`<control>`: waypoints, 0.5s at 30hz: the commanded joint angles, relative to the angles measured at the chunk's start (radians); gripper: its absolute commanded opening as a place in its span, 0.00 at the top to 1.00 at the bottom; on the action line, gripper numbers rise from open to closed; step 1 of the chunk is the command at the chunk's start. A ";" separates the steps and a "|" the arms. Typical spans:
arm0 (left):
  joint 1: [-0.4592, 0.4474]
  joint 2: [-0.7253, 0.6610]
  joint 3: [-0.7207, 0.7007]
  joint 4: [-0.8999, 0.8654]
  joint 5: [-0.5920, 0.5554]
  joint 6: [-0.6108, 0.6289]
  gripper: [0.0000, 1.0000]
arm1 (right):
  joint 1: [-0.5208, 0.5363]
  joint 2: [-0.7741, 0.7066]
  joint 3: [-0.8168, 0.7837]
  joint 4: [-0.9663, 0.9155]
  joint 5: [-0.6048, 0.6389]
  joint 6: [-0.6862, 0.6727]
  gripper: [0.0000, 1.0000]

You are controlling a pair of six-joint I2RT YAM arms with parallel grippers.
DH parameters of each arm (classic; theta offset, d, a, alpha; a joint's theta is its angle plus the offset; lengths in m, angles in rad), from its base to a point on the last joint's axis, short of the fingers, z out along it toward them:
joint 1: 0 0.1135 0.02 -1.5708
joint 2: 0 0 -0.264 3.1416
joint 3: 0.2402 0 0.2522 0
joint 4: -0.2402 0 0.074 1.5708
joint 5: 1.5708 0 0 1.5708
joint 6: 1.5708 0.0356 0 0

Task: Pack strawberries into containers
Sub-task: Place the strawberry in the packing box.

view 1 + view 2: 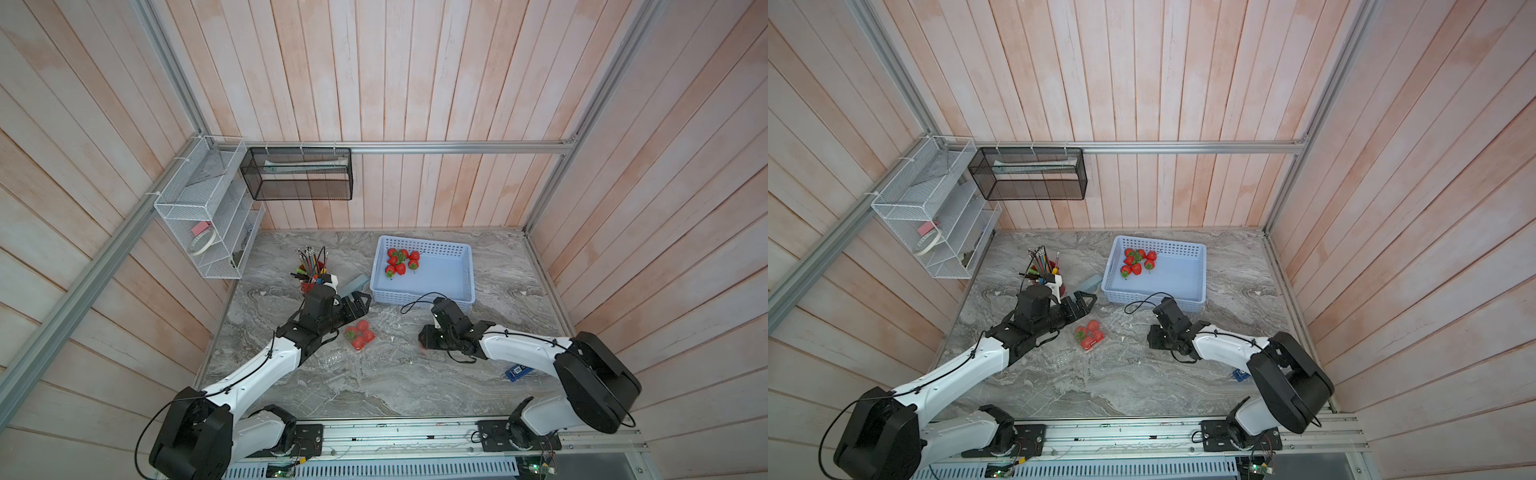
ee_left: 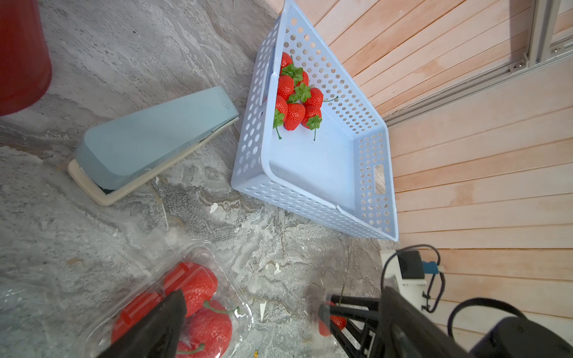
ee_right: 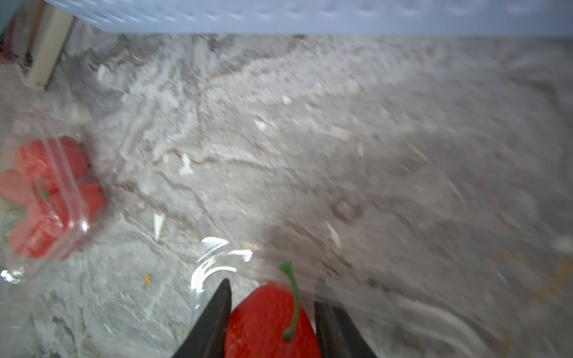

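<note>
A: Any writing?
B: The blue tag (image 1: 517, 371) has a label, too small to read.
A: Grippers?
B: The right gripper (image 3: 273, 283) pinches a strawberry (image 3: 263, 325). The left gripper (image 1: 359, 302) gapes wide, empty, just beside the filled container (image 1: 360, 336).

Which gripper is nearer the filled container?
Left. The left gripper stands open right beside the filled container's far edge. The right gripper, shut on a strawberry, is farther off to its right.

One strawberry (image 3: 266, 325) — cut off (tabletop (image 3: 341, 139) blurred).
</note>
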 commanded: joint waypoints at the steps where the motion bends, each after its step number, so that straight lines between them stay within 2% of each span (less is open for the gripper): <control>1: -0.003 -0.026 -0.018 -0.029 -0.027 0.005 0.01 | 0.018 0.065 0.054 0.065 -0.057 -0.022 0.58; 10: -0.003 -0.016 -0.021 -0.020 -0.029 0.016 0.01 | 0.032 0.059 0.115 0.044 -0.057 -0.052 0.44; 15: -0.003 -0.010 -0.013 -0.025 -0.029 0.031 0.01 | 0.033 -0.001 0.135 0.006 -0.026 -0.076 0.43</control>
